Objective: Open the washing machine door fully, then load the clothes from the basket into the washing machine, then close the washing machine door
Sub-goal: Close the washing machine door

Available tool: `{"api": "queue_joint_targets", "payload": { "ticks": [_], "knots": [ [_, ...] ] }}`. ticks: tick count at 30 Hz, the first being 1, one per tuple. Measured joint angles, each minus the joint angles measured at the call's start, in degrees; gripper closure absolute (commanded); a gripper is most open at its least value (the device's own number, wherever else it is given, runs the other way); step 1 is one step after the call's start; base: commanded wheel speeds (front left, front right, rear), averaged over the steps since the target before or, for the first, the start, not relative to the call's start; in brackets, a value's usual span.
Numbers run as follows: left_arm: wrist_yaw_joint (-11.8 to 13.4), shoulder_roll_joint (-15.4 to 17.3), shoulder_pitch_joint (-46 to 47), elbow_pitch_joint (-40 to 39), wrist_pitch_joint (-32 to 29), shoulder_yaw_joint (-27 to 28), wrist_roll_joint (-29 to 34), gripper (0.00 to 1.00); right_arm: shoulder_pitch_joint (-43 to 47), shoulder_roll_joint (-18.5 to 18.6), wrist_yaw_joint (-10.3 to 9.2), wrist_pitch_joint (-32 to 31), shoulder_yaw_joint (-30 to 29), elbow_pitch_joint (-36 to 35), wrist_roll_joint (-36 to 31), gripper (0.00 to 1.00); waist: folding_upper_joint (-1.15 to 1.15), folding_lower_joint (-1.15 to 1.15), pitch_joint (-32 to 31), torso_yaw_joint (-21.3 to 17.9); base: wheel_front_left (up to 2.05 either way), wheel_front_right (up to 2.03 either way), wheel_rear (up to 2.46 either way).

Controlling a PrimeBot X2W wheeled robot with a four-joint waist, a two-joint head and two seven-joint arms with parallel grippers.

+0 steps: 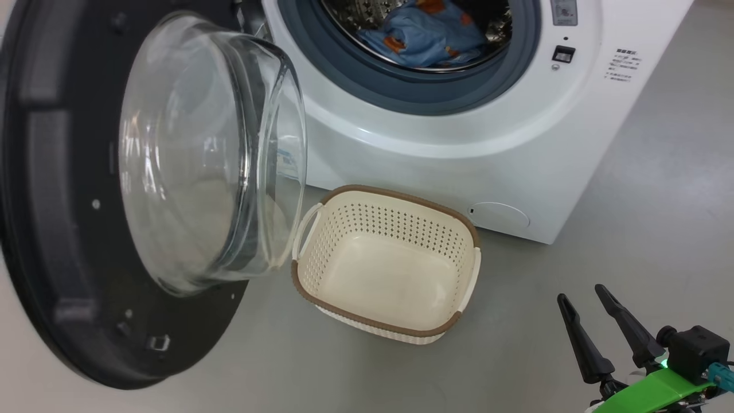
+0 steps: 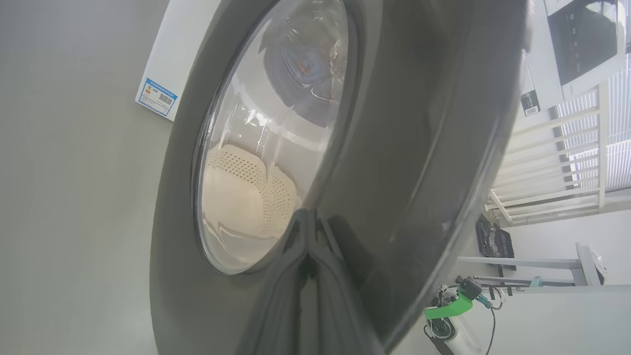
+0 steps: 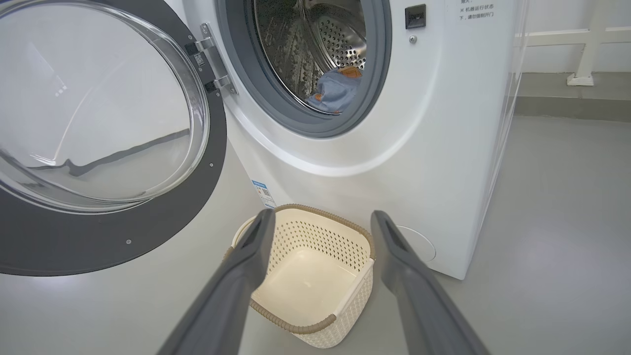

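Spotter: Clothes (image 1: 424, 34) lie inside the washing machine (image 1: 459, 143), low at the front of its drum (image 3: 335, 34); the basket (image 1: 401, 198) on the floor (image 1: 631, 258) before the machine is empty; only closing is left, I judge.

Operator: Jaws?

Spotter: Left jaws clenched on nothing, tips at the outer face of the door (image 1: 51, 229), which stands wide of the machine's opening; touching or just off, I cannot tell; right jaws released, low, off the machine's right front corner.

Operator: Risks?

Spotter: Clenched tips may skid on that glossy face; cloth near the machine's gasket (image 1: 413, 97) could get pinched; the glass bowl (image 1: 200, 155) hangs close over the basket's handle (image 1: 304, 223), so the door's sweep may clip it; open floor lies along the machine's right flank.
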State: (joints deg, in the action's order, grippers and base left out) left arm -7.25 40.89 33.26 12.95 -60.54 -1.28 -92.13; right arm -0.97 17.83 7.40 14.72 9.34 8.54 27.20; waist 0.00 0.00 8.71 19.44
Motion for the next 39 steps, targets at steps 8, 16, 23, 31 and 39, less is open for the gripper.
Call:
{"api": "queue_joint_targets", "payload": {
  "ticks": [8, 16, 23, 31, 39],
  "knots": [
    [0.0, -2.7, -0.5, -5.2, -1.2, -1.8, -0.3, 1.0, 0.8, -0.7, 0.0, 0.0, -0.6, -0.2, 0.0, 0.0, 0.0, 0.0, -0.6, -2.3, 0.0, 0.0, 0.0],
    [0.0, -6.4, -0.4, -10.6, -1.4, -3.9, -1.8, 1.0, 1.1, -2.0, 0.0, 0.0, -0.8, -0.3, -0.4, 0.0, 0.0, 0.0, -1.3, -5.7, 0.0, 0.0, 0.0],
    [0.0, -8.5, 0.3, -11.3, -0.4, -5.2, -0.7, 1.0, 1.2, -2.9, 0.0, 0.0, -1.1, -0.5, -0.4, 0.0, 0.0, 0.0, -1.4, -9.3, 0.0, 0.0, 0.0],
    [0.0, -11.7, 3.3, -10.8, 1.6, -7.0, 1.3, 1.0, 1.2, -3.4, 0.0, 0.0, -1.8, -0.6, -0.4, 0.0, 0.0, 0.0, -1.0, -13.6, 0.0, 0.0, 0.0],
    [-0.1, -15.1, 7.7, -8.4, 4.7, -8.3, 3.9, 1.0, 1.1, -4.4, 0.0, 0.0, -2.5, -0.9, -0.4, 0.0, 0.0, 0.0, 0.0, -17.6, 0.0, 0.0, 0.0]
  ]
}}
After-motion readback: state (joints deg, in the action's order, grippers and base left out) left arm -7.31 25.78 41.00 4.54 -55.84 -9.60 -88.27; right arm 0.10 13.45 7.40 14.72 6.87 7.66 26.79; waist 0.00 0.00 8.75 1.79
